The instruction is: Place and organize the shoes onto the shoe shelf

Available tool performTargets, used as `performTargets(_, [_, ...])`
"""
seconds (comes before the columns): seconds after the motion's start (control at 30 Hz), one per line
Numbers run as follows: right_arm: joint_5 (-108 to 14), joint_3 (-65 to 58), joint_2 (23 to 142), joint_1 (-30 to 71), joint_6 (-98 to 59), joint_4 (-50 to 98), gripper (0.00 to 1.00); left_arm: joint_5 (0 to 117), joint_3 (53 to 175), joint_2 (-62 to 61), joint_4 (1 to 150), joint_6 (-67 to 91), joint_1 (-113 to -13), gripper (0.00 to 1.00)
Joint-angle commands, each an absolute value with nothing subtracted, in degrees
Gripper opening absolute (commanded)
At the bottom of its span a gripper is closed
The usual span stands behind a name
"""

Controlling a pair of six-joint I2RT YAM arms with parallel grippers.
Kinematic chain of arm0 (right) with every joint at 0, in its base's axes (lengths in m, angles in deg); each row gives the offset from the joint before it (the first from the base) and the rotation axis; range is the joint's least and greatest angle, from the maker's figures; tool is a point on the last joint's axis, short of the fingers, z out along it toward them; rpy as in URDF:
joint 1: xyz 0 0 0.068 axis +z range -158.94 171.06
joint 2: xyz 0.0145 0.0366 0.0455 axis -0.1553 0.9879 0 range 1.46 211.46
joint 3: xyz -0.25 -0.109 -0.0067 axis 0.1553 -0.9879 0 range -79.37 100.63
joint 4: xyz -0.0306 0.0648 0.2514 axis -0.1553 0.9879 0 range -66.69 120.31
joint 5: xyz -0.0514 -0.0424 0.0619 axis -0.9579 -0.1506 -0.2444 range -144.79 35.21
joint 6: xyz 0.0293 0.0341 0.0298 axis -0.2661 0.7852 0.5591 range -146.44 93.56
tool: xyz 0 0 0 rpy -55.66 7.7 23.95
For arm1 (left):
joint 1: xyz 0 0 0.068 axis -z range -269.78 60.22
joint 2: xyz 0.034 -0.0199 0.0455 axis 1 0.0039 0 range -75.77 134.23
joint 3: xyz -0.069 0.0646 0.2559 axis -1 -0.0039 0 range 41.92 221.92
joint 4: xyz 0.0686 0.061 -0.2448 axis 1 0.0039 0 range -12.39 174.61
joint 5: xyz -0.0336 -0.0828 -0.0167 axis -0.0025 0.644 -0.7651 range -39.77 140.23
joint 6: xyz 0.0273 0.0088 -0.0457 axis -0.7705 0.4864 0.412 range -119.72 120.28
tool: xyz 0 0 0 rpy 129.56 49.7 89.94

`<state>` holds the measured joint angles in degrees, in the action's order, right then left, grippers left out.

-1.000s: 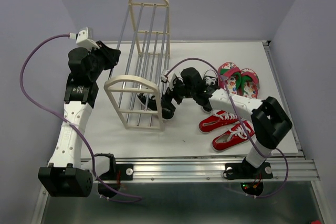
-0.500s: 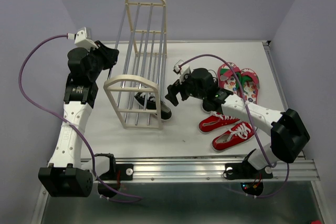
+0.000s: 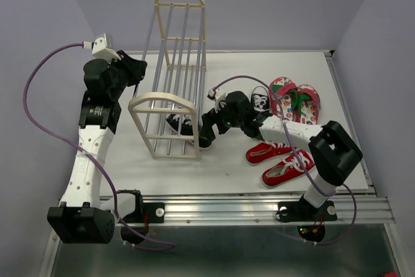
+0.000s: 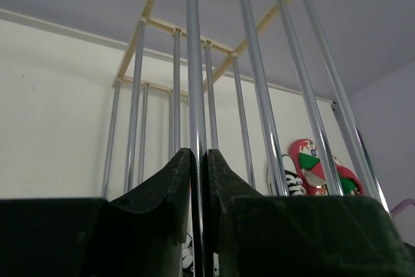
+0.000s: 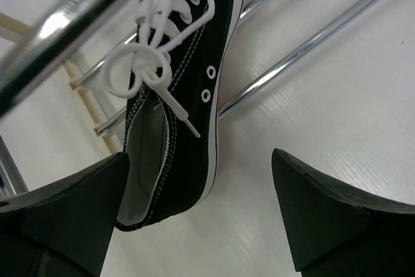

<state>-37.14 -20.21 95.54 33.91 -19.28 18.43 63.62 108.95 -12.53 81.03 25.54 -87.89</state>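
The shoe shelf [image 3: 165, 118] stands left of centre, cream arched ends joined by silver rods. My left gripper [image 3: 139, 69] is shut on one rod [image 4: 192, 63] from the left side. One black sneaker [image 3: 186, 128] lies across the lowest rods with its heel sticking out to the right; it also shows in the right wrist view [image 5: 181, 108]. My right gripper [image 3: 207, 135] is open and empty, just behind that heel [image 5: 201, 205]. The second black sneaker [image 3: 259, 101], the red sneakers [image 3: 277, 159] and the flip-flops [image 3: 296, 98] lie on the table to the right.
The white table [image 3: 227, 180] ends at a metal rail along the near edge. Purple walls close in at the back and both sides. The right arm's cable [image 3: 237, 79] arcs above the loose shoes.
My right gripper drew back from the shelf, leaving the black sneaker on the low rods, then came back close to its heel. The shelf top shifted slightly left. The left arm held still.
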Motion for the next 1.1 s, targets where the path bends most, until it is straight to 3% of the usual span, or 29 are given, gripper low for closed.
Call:
performTargets(0.0, [-36.4,-18.1,98.2,34.5,-18.3,16.7,0.93,62.4,107.1,-11.8,80.1,24.4,-87.7,0.21])
performTargets(0.07, [-37.5,-17.6,99.7,34.5,-18.4,17.2,0.84,62.2,107.1,-11.9,80.1,24.5,-87.7,0.21])
performTargets(0.17, [-37.1,-17.1,100.8,34.5,-18.9,17.5,0.48,61.7,107.1,-12.0,80.1,24.6,-87.7,0.21])
performTargets(0.2, [-37.3,-17.0,100.7,34.5,-19.3,17.4,0.3,61.7,107.1,-12.0,80.0,24.5,-87.7,0.21])
performTargets(0.4, [-32.5,-17.1,97.1,34.5,-25.8,13.9,0.02,61.7,107.0,-11.8,80.1,24.4,-87.7,0.21])
performTargets(0.57, [-23.8,-17.8,97.3,34.5,-32.1,8.6,0.01,61.7,107.0,-11.6,80.1,24.3,-87.7,0.21])
performTargets(0.77, [-19.4,-19.1,100.0,34.5,-27.2,-3.0,0.01,62.1,106.8,-11.5,80.0,24.3,-87.7,0.21])
performTargets(0.97, [-18.2,-16.7,103.7,34.5,-22.8,-3.0,0.01,62.2,106.5,-11.4,80.0,24.2,-87.7,0.21])
performTargets(1.07, [-22.2,-14.3,105.8,34.5,-20.6,-0.2,0.12,62.0,106.4,-11.3,79.9,24.2,-87.7,0.21])
